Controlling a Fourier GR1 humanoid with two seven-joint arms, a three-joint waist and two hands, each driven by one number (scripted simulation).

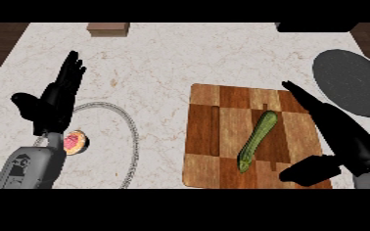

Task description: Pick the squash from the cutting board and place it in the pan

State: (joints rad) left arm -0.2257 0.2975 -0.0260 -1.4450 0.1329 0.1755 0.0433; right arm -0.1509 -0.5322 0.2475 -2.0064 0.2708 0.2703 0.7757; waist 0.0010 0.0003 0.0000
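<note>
A long green squash (257,140) lies slantwise on the wooden cutting board (217,142) at the right of the counter. The dark grey pan (345,80) sits at the right edge, just beyond the board. My right hand (336,134) hovers over the board's right side, open, fingers stretched toward the far side and thumb near the front edge; it stands just right of the squash without touching it. At the left, my left hand (52,103) rests open with fingers up.
A round plate (119,142) with a thin grey rim lies at the left front, holding a small pink-topped pastry (75,142) partly behind my left forearm. A brown wooden block (108,29) stands at the counter's far edge. A dark object (311,27) sits at the far right.
</note>
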